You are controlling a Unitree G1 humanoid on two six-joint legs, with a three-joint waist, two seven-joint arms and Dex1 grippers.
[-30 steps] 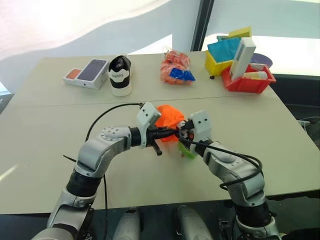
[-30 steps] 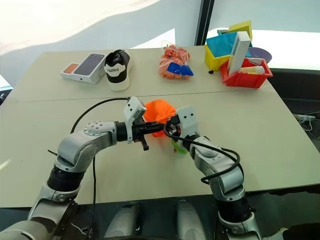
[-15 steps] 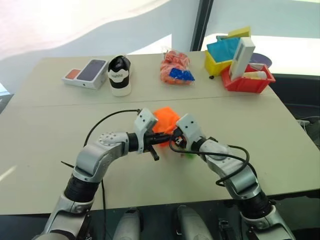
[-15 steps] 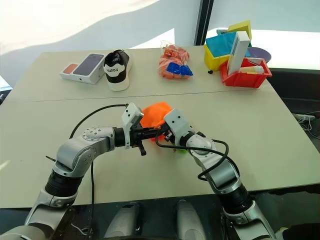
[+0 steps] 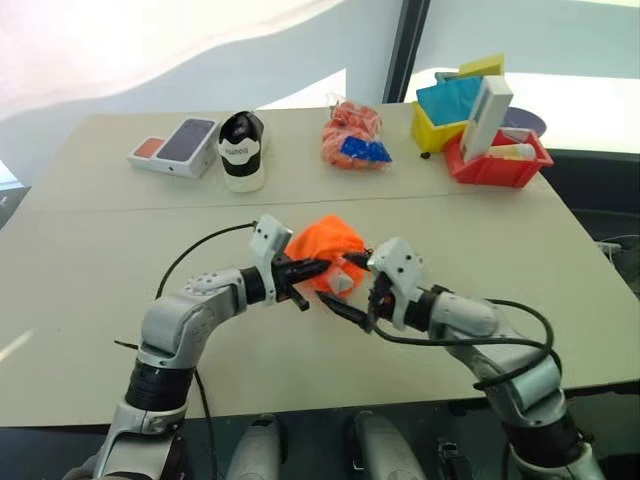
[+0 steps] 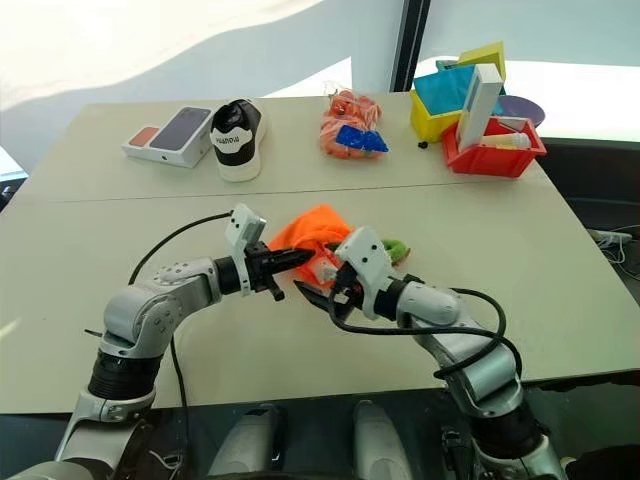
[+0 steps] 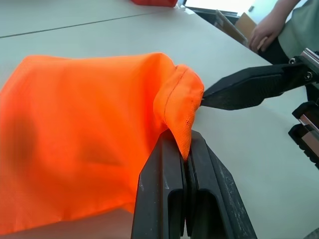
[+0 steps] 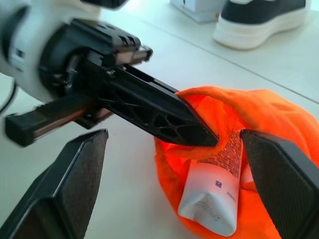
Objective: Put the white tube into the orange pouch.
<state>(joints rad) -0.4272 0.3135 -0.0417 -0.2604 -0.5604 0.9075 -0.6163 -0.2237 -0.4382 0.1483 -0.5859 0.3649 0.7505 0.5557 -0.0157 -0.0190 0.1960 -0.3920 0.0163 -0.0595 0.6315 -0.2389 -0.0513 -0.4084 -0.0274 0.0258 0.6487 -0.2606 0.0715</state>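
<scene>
While the left pincer (image 7: 185,149) grips the orange pouch (image 5: 325,250) rim, the right pincer (image 5: 349,289) gapes, seemingly level, beside it

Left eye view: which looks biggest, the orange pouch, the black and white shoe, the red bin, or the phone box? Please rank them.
1. Red bin
2. Orange pouch, though it sits nearer the camera, which flatters it
3 and 4. Black and white shoe and phone box look about alike; I would not rank them.

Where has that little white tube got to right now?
The white tube sits partly inside the mouth of the orange pouch, mid-table between the left pincer, shut on the pouch's rim, and the open right pincer.
</scene>
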